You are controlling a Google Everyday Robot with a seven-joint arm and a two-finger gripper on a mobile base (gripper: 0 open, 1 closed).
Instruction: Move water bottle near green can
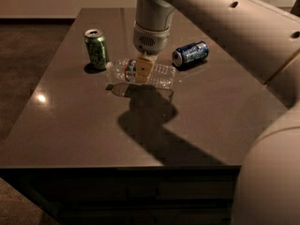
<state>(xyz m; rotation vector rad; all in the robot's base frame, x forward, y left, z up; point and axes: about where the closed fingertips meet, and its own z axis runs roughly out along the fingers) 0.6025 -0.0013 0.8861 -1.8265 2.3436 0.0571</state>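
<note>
1. I had the gripper [143, 70] over the middle of the table [70, 125], pointing straight down from the arm [154, 13].
2. Its tan fingers [146, 69] were clamped across the water bottle [161, 75] at the label band, so it was gripping the bottle.
3. The bottle lay on its side, with the white cap [109, 66] toward 9 o'clock and the base toward 3 o'clock.
4. A shadow sat just below the bottle; I couldn't tell whether it touched the table.
5. The green can [96, 48] stood upright at 10 o'clock from the gripper, just beside the cap and not touching it.
6. The blue can [190, 54] lay on its side at 2 o'clock, near the bottle's base.
</note>
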